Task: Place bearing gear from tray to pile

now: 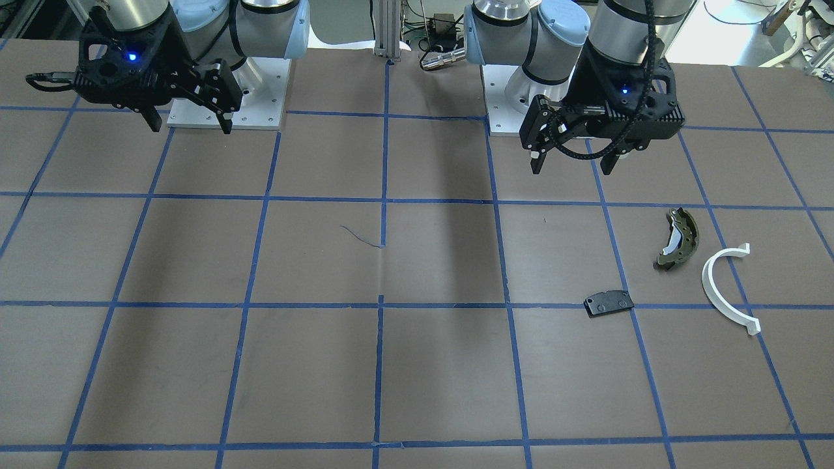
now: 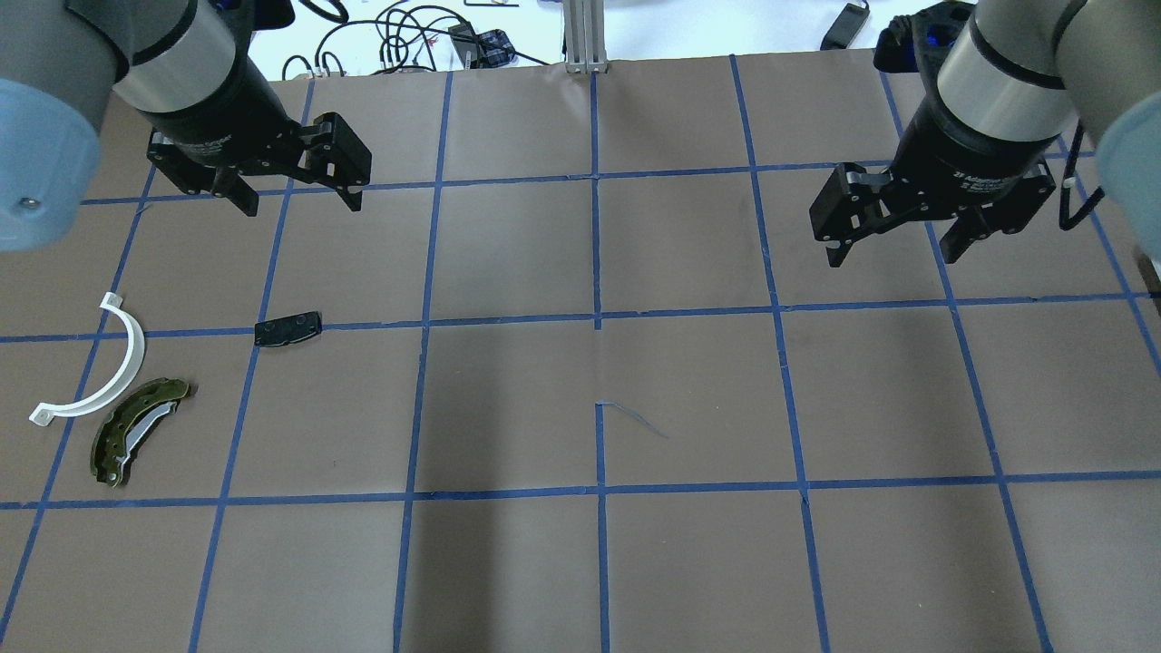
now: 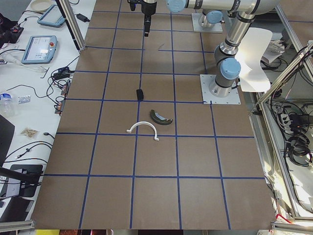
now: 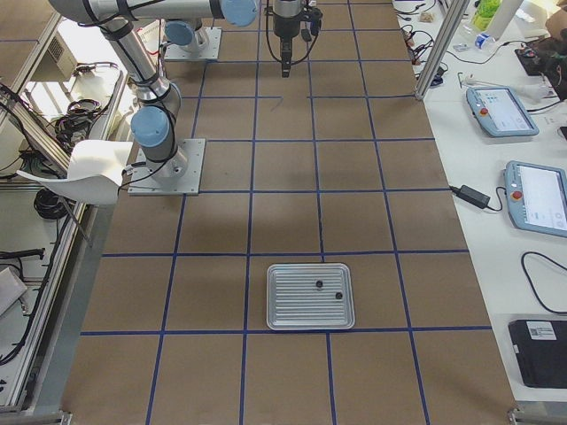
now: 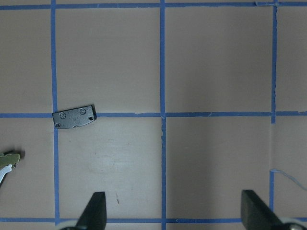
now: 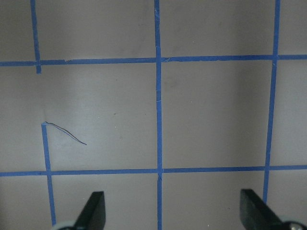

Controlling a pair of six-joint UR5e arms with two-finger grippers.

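Observation:
The pile lies on the table's left side: an olive-green brake shoe (image 2: 136, 431), a white half-ring (image 2: 104, 367) and a small black plate (image 2: 287, 328). The exterior right view alone shows the ribbed metal tray (image 4: 288, 310), at the table's right end, with two small dark parts (image 4: 318, 283) on it. At this size I cannot tell which is the bearing gear. My left gripper (image 2: 295, 195) hangs open above the table just beyond the black plate (image 5: 74, 117), holding nothing. My right gripper (image 2: 893, 249) hangs open and empty over bare table, far from the tray.
The brown table (image 2: 689, 399) is marked into squares by blue tape. A loose strand of tape (image 2: 635, 419) curls up near the middle. Cables and a metal post (image 2: 585, 36) sit past the far edge. Tablets and gear line a side bench (image 4: 514, 133).

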